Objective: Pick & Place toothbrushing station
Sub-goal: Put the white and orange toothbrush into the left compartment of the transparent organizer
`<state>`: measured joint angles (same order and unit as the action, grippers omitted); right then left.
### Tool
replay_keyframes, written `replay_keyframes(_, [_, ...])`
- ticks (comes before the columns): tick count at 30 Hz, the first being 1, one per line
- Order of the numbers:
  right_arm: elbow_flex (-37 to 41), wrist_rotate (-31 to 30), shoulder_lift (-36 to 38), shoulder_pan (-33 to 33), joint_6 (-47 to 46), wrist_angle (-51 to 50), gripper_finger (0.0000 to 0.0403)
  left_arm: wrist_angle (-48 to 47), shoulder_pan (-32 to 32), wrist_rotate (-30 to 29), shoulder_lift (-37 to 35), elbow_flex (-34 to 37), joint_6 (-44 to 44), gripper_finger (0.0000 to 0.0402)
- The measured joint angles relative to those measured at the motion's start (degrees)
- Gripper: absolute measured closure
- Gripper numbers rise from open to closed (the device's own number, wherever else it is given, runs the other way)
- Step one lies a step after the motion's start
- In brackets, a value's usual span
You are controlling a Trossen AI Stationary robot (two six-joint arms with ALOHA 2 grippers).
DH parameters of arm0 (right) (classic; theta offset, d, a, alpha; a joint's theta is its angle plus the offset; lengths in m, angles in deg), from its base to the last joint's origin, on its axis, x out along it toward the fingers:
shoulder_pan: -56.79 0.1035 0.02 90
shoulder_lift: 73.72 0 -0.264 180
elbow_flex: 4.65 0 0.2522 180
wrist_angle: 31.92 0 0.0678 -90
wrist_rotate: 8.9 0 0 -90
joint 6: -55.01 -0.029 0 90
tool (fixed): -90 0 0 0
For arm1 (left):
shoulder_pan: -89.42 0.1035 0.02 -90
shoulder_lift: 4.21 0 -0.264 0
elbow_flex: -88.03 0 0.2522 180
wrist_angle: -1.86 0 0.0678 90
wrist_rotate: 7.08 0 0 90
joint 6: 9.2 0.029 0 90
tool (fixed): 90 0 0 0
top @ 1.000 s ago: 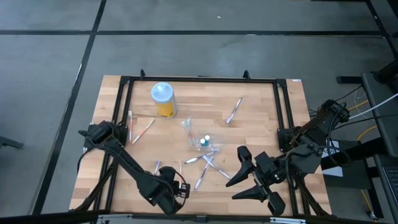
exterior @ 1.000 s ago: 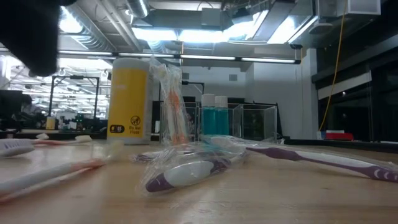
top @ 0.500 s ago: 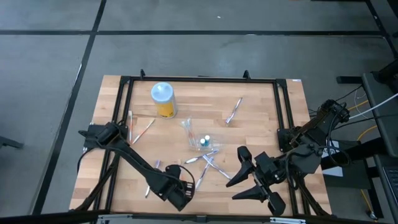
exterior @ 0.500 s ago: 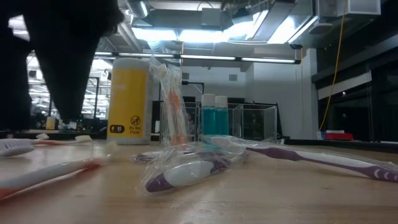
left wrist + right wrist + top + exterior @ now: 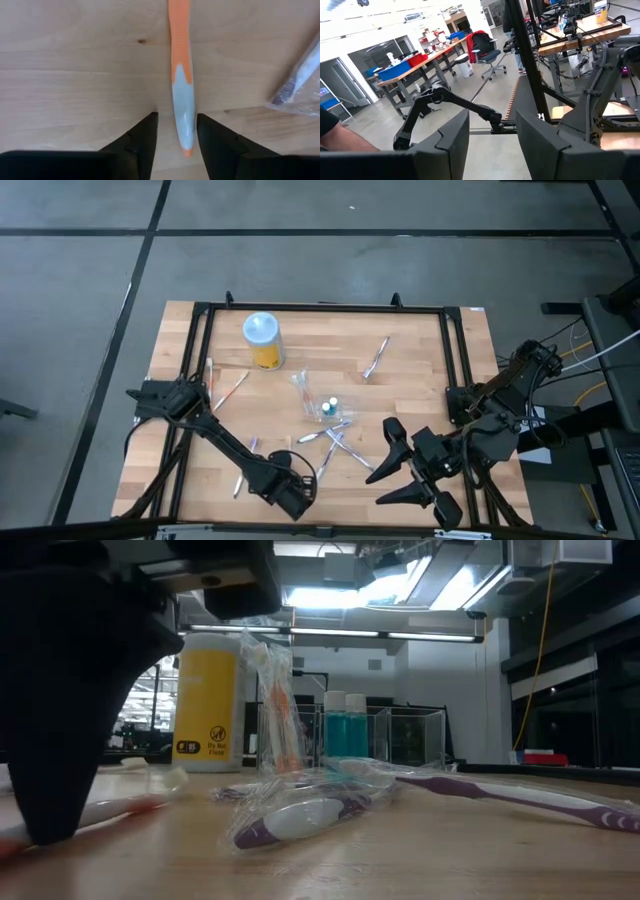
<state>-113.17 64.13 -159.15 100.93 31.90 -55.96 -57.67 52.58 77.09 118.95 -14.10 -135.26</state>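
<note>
Bright overhead lighting, blurred dark silhouette in low view.

orange-and-white toothbrush [image 5: 180, 75]; yellow bottle [image 5: 264, 342], pale cap; purple-and-white toothbrush [image 5: 300, 819]

Dark jointed arms, black wedge fingers [image 5: 140, 145]

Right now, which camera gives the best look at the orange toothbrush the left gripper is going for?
The left wrist view: the orange toothbrush lies close-up between the open left gripper fingers. The high view hides it beneath that gripper. The low view shows only a blurred orange streak. The right wrist view misses it.
</note>
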Motion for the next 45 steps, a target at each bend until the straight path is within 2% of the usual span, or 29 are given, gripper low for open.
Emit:
replay_keyframes(5, [0.0, 0.0, 0.0, 0.0, 0.0, 0.0, 0.0239, -2.4, 0.9, 2.1, 0.2, 0.0, 0.7, 0.031])
replay_keyframes(12, [0.0, 0.0, 0.0, 0.0, 0.0, 0.0, 0.0239, -3.2, 1.2, 2.1, 0.2, 0.0, 2.3, 0.0383])
replay_keyframes(19, [0.0, 0.0, 0.0, 0.0, 0.4, 0.0, 0.0239, -2.3, 0.9, 0.9, 0.2, 0.2, 5.8, 0.0387])
replay_keyframes(22, [0.0, 0.0, 0.0, 0.0, 0.4, 0.0, 0.0239, -2.0, -0.3, -1.6, -0.6, 0.2, 5.6, 0.0387])
replay_keyframes(30, [0.0, -2.0, -0.4, 0.0, 1.9, -0.2, 0.0239, -1.2, -5.7, -18.4, -5.1, 0.4, -1.4, 0.0388])
replay_keyframes(35, [0.0, -2.0, -2.0, -1.5, 2.8, -1.5, 0.0239, 1.4, -9.1, -30.9, -7.7, 0.5, 0.4, 0.0388])
replay_keyframes(38, [0.0, -0.7, -3.8, -4.0, 1.0, -4.9, 0.0239, 4.7, -10.7, -43.6, -9.8, 0.4, 6.1, 0.0388])
replay_keyframes(41, [0.0, 6.4, -6.2, -7.3, -3.6, -5.4, 0.0239, 8.5, -12.3, -56.4, -11.8, 0.4, 15.4, 0.0388])
replay_keyframes(43, [0.0, 11.4, -7.8, -9.2, -6.1, -2.5, 0.0239, 10.3, -13.0, -60.8, -13.7, 0.3, 21.8, 0.0388])
replay_keyframes(45, [0.0, 13.5, -8.9, -10.7, -7.7, 1.0, 0.0239, 11.4, -13.2, -61.3, -14.9, 0.3, 28.1, 0.0388])
